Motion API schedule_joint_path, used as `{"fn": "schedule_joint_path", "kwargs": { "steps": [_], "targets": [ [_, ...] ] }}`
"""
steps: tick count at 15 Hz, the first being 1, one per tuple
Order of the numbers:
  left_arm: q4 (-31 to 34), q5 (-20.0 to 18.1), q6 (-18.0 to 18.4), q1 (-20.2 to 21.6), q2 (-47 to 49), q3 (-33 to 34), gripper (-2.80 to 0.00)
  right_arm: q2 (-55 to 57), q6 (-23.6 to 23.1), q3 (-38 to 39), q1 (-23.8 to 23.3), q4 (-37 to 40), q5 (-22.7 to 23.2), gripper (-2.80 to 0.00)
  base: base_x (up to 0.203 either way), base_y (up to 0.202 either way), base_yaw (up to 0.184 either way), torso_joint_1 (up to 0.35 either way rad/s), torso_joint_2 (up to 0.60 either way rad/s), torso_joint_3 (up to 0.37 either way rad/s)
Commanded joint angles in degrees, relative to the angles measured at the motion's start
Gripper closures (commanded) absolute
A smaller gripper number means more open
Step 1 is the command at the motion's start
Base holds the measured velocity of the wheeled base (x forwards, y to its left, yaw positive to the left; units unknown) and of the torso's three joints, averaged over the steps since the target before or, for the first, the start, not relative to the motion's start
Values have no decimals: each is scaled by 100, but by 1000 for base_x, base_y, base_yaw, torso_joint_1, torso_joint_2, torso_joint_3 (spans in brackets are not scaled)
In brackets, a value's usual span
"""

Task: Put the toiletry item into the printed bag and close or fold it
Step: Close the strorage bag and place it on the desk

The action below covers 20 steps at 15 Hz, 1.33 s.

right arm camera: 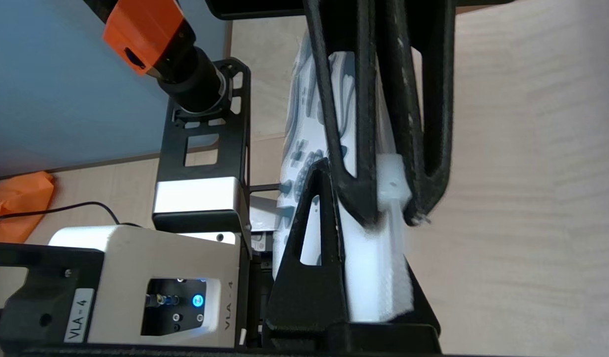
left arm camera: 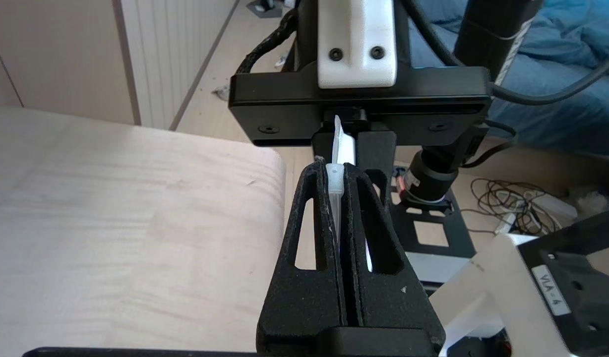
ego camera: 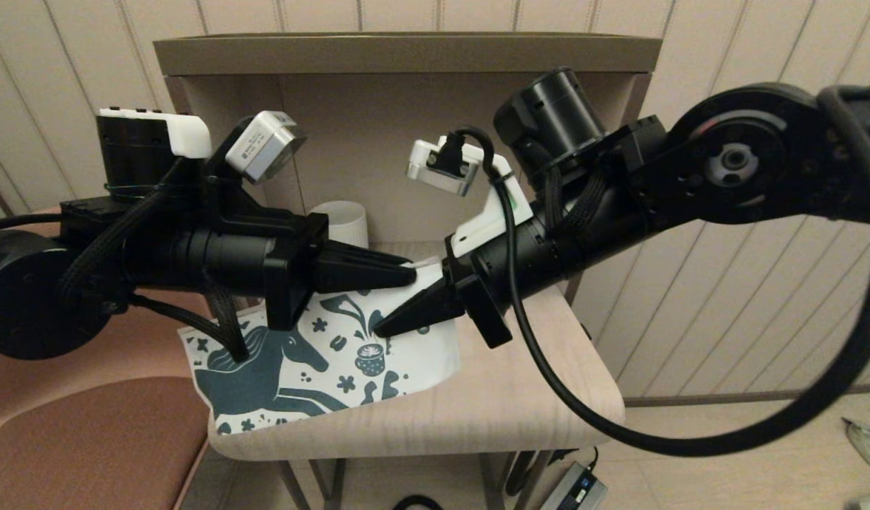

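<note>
The printed bag [ego camera: 350, 354] is held up on edge over the small wooden table [ego camera: 520, 404], horse print showing. My right gripper [ego camera: 389, 326] is shut on the bag's raised edge, and white paper [right arm camera: 376, 267] drapes over one of its fingers. My left gripper [ego camera: 409, 273] reaches in from the left and is shut on the zip slider at the bag's top edge. The small white slider shows between the fingertips. The slider sits against the lifted paper just above my right gripper. I cannot tell whether the toiletry item is inside the bag's mouth.
A white ribbed mug [ego camera: 344, 219] stands at the back of the table against the alcove wall. A brown chair seat [ego camera: 88, 439] sits to the left, under the left arm. A power brick and cables [ego camera: 573, 489] lie on the floor below the table.
</note>
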Motion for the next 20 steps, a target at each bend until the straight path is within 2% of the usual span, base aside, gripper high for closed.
{"fn": "schedule_joint_path", "kwargs": {
  "steps": [1,9,14,20],
  "targets": [
    [-22,-28,0,4,143,-31,0,66,-12,-8,-38,18,27,0,0,0,0,0,0,0],
    [-31,-34,9,13,160,-12,0,-128,-29,117,-155,13,15,0,0,0,0,0,0,0],
    [-31,-32,27,31,169,-3,0,-436,-56,282,-435,13,31,0,0,0,0,0,0,0],
    [-31,-25,35,31,169,6,0,-481,-65,293,-445,13,23,0,0,0,0,0,0,0]
  ]
}}
